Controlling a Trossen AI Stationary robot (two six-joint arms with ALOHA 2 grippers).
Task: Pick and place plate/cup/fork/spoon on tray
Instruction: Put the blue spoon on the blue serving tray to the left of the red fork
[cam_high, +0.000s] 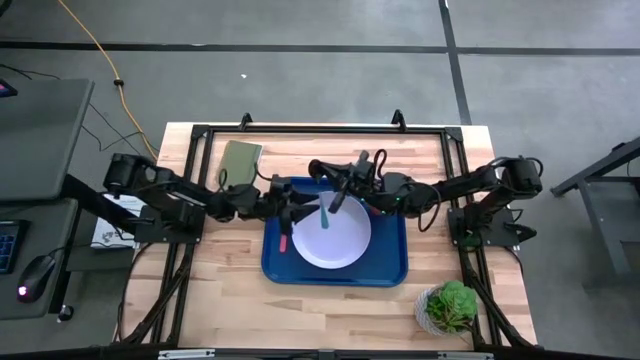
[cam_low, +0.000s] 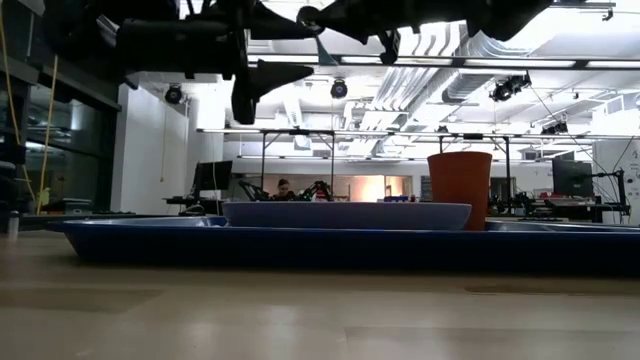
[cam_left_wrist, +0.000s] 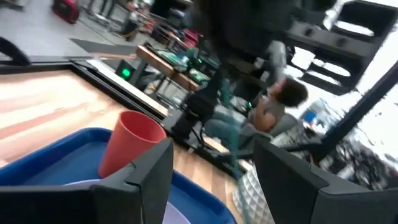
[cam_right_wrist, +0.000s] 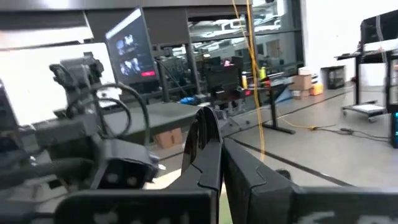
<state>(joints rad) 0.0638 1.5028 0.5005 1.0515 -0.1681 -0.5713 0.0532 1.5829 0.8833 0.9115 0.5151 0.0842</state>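
Blue tray (cam_high: 390, 268) sits mid-surface, carrying the plate (cam_high: 335, 240), the fork (cam_high: 284, 244) by its left rim, and the cup (cam_low: 459, 189). Right hand (cam_high: 334, 203), raised over the plate, pinches the spoon (cam_high: 326, 213), it seems; left hand (cam_high: 289, 213) hovers spread, holding nothing.

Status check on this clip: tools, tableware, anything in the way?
Left tool open above tray. Right tool shut on spoon over plate. Cup and fork on tray. No obstruction seen.
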